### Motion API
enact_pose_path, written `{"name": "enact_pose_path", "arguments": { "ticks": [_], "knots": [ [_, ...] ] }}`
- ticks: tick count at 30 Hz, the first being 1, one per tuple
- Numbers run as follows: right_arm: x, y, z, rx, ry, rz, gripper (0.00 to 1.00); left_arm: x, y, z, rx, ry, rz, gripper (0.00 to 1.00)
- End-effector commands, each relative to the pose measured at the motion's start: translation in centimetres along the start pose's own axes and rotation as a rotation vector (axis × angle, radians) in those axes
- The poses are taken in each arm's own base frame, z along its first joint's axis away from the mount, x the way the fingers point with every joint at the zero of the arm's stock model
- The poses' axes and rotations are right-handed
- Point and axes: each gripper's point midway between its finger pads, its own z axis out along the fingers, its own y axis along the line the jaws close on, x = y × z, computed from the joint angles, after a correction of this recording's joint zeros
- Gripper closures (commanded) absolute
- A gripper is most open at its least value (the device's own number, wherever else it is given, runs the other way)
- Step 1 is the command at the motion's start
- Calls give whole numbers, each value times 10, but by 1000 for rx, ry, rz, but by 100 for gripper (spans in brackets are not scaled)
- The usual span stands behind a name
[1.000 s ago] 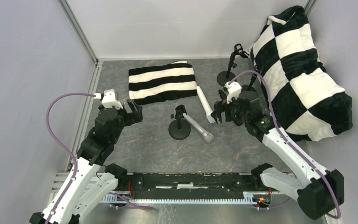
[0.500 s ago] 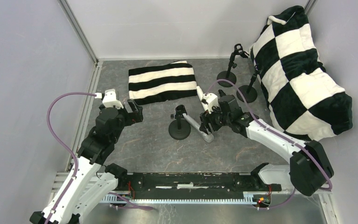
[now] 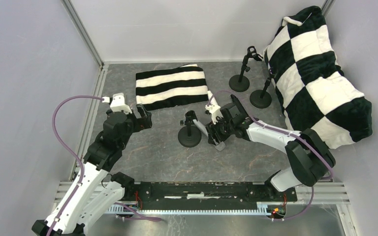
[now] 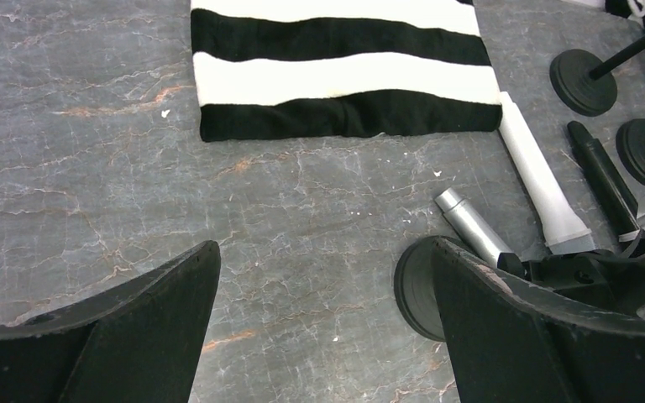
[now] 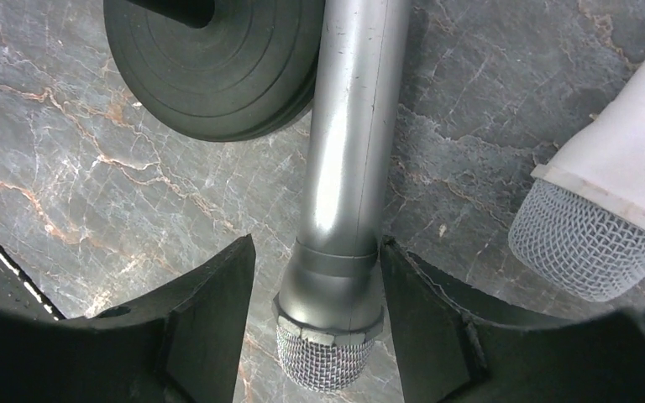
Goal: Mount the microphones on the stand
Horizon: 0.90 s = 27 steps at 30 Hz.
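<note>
My right claw was spread astride the silver microphone, the stand base crowding its left, white microphone right.

Tally from my remote console, all on one marbled desk: I count three handheld microphones, namely one silver-grey microphone, one white microphone and one black microphone. I count three microphone stands, each on a round black base: one near stand, one far stand and one right-hand stand. There are two pieces of black-and-white fabric, one striped folded cloth and one checkered plush bag. Two arms are at work, with one claw apiece: one left claw, one right claw.
</note>
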Motion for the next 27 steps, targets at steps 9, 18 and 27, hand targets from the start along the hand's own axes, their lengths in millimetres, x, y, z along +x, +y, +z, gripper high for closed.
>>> {"name": "enact_pose_path", "arguments": {
  "ticks": [9, 18, 27],
  "knots": [
    [-26, -6, 23, 30, -18, -54, 36, -7, 1, 3, -7, -22, 14, 0],
    [-14, -15, 45, 105, 66, -85, 34, -5, 1, 4, -9, -16, 17, 0],
    [22, -33, 48, 248, 173, -160, 41, -5, 1, 4, -11, -13, 17, 0]
  ]
}}
